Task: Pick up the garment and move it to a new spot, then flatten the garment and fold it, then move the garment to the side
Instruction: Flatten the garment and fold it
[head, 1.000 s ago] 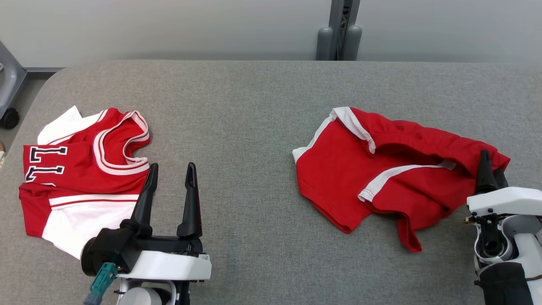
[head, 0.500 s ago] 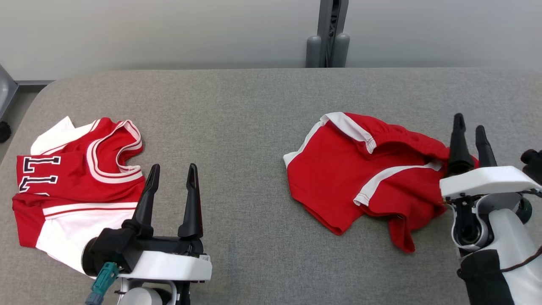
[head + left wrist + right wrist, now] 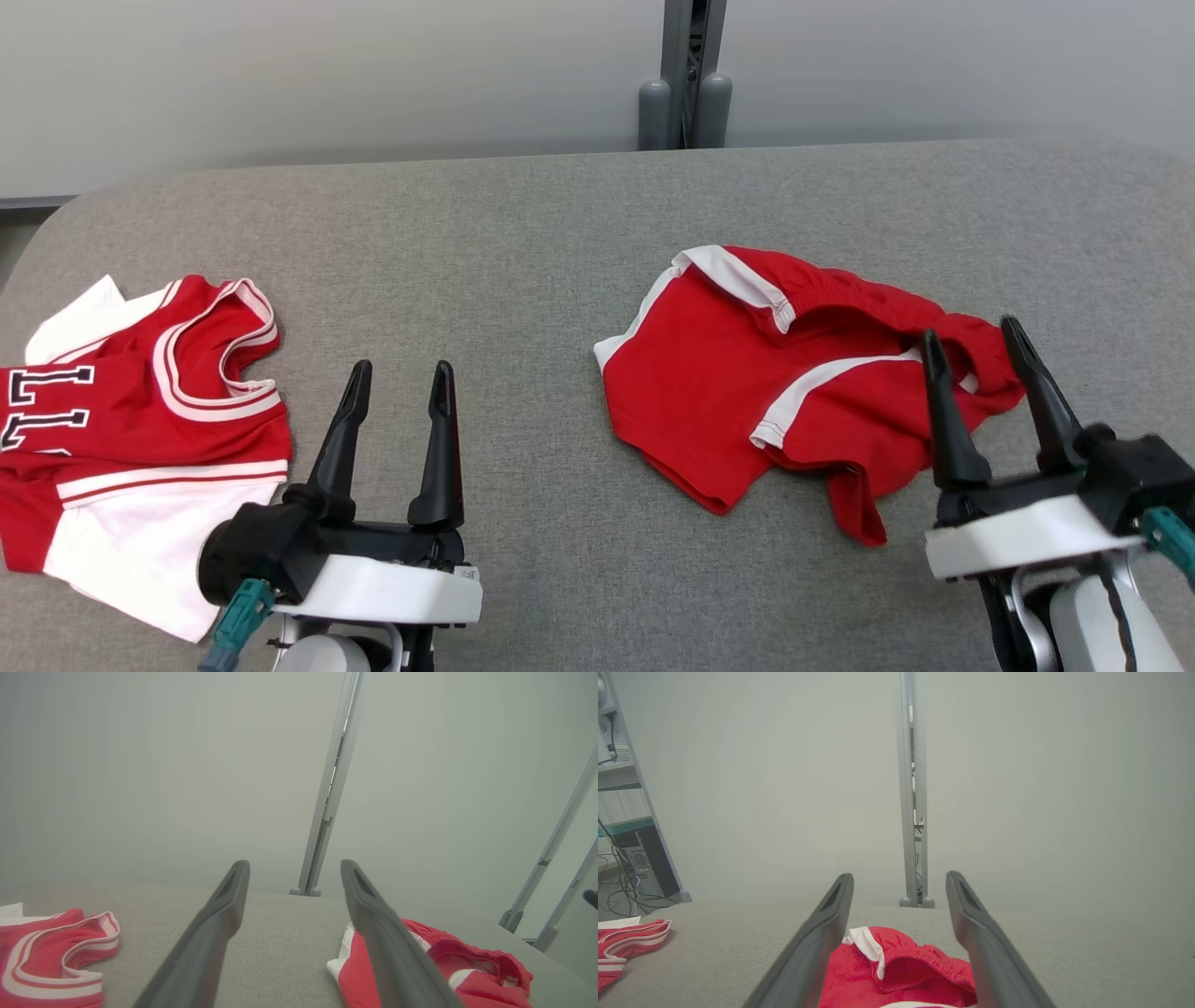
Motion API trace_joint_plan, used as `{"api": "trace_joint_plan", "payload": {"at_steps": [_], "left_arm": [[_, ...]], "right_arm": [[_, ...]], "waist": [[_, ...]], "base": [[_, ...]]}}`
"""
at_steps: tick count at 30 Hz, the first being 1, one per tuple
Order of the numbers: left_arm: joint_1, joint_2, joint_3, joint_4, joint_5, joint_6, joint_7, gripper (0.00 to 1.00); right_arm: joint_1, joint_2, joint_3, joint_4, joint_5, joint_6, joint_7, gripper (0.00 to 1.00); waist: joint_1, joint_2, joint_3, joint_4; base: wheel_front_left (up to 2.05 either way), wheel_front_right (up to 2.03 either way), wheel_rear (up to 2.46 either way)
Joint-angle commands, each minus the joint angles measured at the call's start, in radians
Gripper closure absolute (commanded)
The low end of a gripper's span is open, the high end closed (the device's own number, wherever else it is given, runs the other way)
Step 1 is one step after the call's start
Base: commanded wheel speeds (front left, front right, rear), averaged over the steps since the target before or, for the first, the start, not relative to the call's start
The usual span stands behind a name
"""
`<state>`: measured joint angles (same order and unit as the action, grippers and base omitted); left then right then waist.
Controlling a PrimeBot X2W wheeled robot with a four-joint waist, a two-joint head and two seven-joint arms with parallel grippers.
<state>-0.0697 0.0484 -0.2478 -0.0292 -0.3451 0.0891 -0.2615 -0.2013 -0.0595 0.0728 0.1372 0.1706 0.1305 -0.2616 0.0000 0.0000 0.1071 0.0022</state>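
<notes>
At the table's near edge, the left gripper (image 3: 400, 373) stands with its jaws spread and empty, just right of the red-and-white jersey (image 3: 140, 411), which lies partly folded on the left end of the grey padded table (image 3: 523, 233). The right gripper (image 3: 971, 341) is likewise spread wide, holding nothing, fingertips above the crumpled red shorts (image 3: 728, 392). Beyond, a grey post (image 3: 684, 75) rises against the wall.
</notes>
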Motion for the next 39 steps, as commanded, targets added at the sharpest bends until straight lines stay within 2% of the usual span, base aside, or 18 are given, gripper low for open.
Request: {"api": "trace_joint_plan", "payload": {"at_steps": [1,3,8,17,19,23,26,31,36,37,38,39], "left_arm": [[-0.011,0.003,-0.002,0.004,-0.004,-0.005,-0.002,0.0],[-0.011,0.004,-0.006,0.009,-0.008,-0.005,-0.002,0.0],[-0.011,0.003,-0.007,0.015,-0.009,-0.004,-0.002,0.0],[-0.023,0.004,0.0,0.018,-0.007,-0.008,-0.002,0.0],[-0.028,0.004,-0.01,0.029,-0.008,-0.02,-0.002,0.0],[-0.059,0.004,-0.104,0.11,-0.027,-0.124,-0.002,0.0],[-0.107,0.005,-0.18,0.228,-0.042,-0.154,-0.002,0.0],[-0.218,0.004,-0.284,0.369,-0.113,-0.154,-0.002,0.0],[-0.346,0.003,-0.401,0.508,-0.186,-0.131,0.04,0.0],[-0.384,0.005,-0.438,0.55,-0.227,-0.123,0.061,0.0],[-0.384,0.005,-0.438,0.55,-0.227,-0.123,0.061,0.0],[-0.422,0.005,-0.47,0.588,-0.26,-0.106,0.076,0.0]], "right_arm": [[0.041,-0.001,-0.021,-0.008,-0.025,0.001,-0.003,0.0],[0.071,0.007,-0.027,-0.027,-0.065,0.001,-0.003,0.0],[0.113,0.007,-0.024,-0.039,-0.079,0.0,-0.003,0.0],[0.088,0.008,-0.025,-0.056,-0.031,0.0,-0.003,0.0],[0.088,0.008,-0.038,-0.053,-0.032,0.0,-0.003,0.0],[0.097,0.008,-0.08,-0.035,-0.034,0.0,-0.003,0.0],[0.093,0.009,-0.113,-0.016,-0.026,0.0,-0.003,0.0],[0.065,0.009,-0.113,-0.004,-0.011,0.0,-0.003,0.0],[0.048,0.008,-0.1,0.0,0.008,0.0,-0.003,0.0],[0.042,0.009,-0.09,0.0,0.016,0.0,-0.003,0.0],[0.042,0.009,-0.09,0.0,0.016,0.0,-0.003,0.0],[0.037,0.008,-0.082,0.0,0.022,0.0,-0.003,0.0]], "waist": [[0.0,0.0,0.001,-0.005],[0.0,0.0,0.002,-0.012],[0.0,0.0,0.006,-0.03],[0.0,0.0,0.013,-0.073],[0.0,0.0,0.021,-0.083],[0.0,0.0,0.045,-0.107],[0.0,0.0,0.066,-0.132],[0.0,0.0,0.104,-0.191],[0.0,0.0,0.136,-0.241],[0.0,0.0,0.147,-0.259],[0.0,0.0,0.147,-0.259],[0.0,0.0,0.157,-0.273]], "base": [[0.0,0.0,0.0],[0.0,0.0,0.0],[0.0,0.0,0.0],[0.0,0.0,0.0],[0.0,0.0,0.0],[0.0,0.0,0.0],[0.0,0.0,0.0],[0.0,0.0,0.0],[0.0,0.0,0.0],[0.0,0.0,0.0],[0.0,0.0,0.0],[0.0,0.0,0.0]]}}
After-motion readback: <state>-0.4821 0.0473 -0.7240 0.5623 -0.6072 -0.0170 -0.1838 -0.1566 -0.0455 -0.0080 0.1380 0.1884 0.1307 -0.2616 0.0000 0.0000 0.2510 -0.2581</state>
